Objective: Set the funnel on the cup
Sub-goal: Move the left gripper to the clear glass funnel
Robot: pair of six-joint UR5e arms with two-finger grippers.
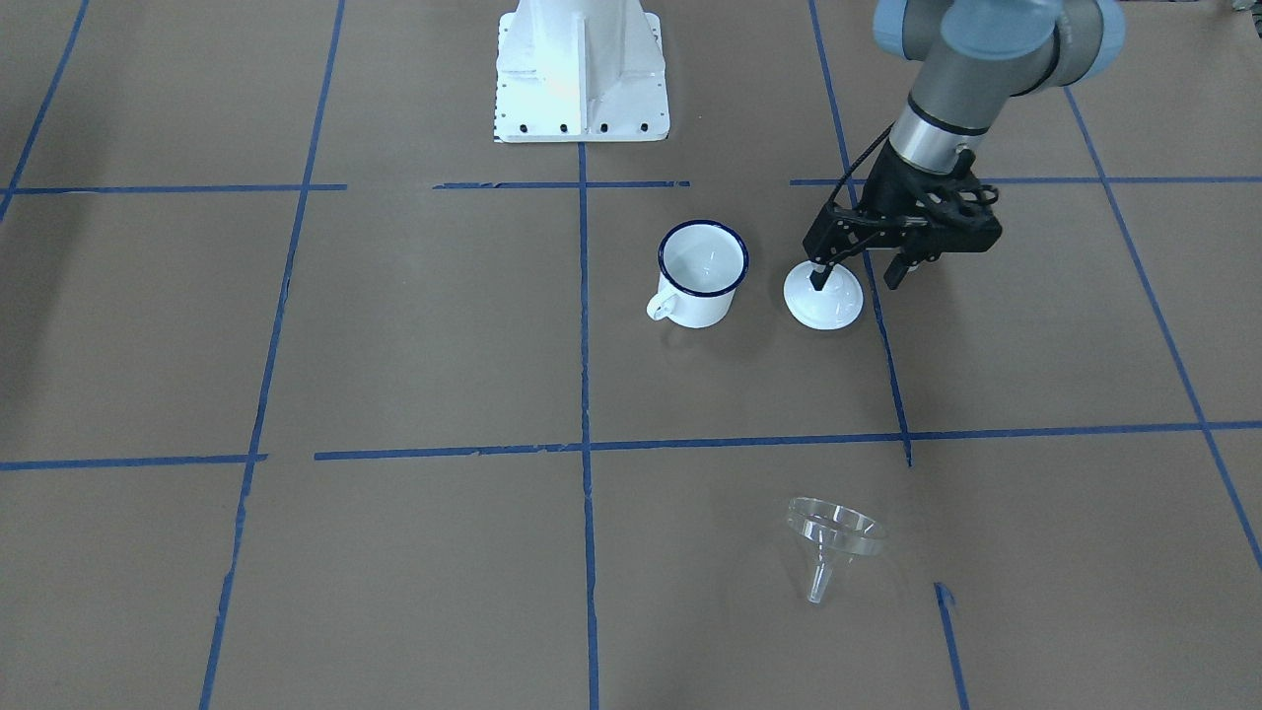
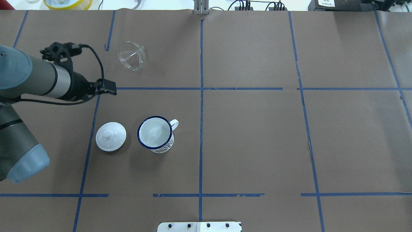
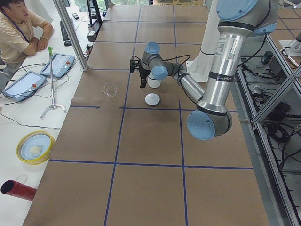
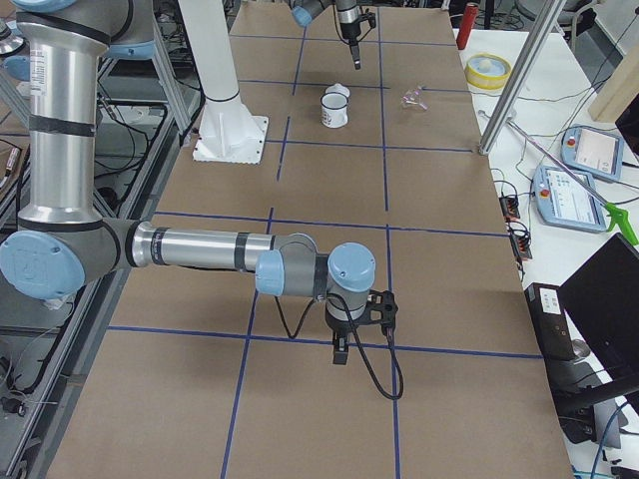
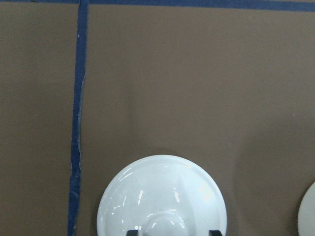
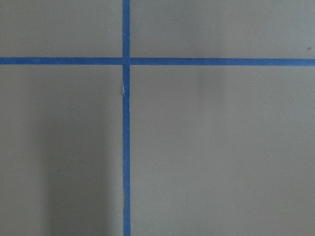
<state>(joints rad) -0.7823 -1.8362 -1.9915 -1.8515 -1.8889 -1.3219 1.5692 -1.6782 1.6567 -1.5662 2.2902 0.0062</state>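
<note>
The clear funnel lies tipped on the brown table, far from the robot; it also shows in the overhead view. The white cup with a dark blue rim stands upright and empty. My left gripper is open and empty, hovering high over the table near a round white knobbed lid beside the cup. In the left wrist view its fingertips stand either side of the lid's knob. My right gripper points down at bare table far from these things; I cannot tell if it is open or shut.
The lid lies between the left arm and the cup. A white post stands at the table's near edge. Blue tape lines grid the table. An operator sits beyond the table's far side.
</note>
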